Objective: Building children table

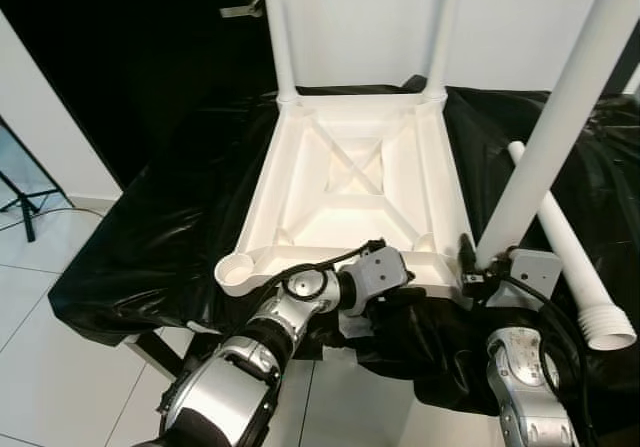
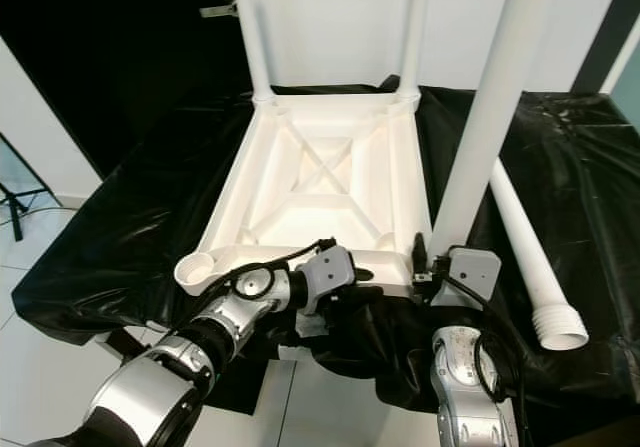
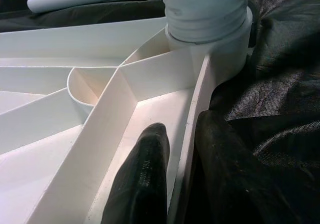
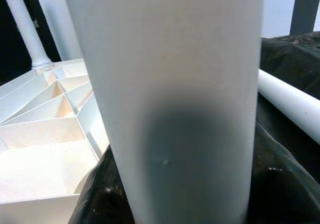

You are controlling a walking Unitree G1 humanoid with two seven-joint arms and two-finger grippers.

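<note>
Currently: white tabletop [image 1: 350,182] upside down on black-draped bench [image 1: 140,237], two legs fitted at far corners. Left end effector [image 1: 400,292] pinches its near rim; wrist view shows finger [image 3: 142,179] inside. Right end effector [image 1: 480,267] clamps leg [image 1: 560,117] upright in near-right socket. Spare leg [image 1: 570,247] lies alongside.

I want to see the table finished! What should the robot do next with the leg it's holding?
Probably twist the leg with the right tool, while the left tool steadies the tabletop. The leg's threaded end already sits in the near corner socket, slightly tilted, and looks not fully seated.
</note>
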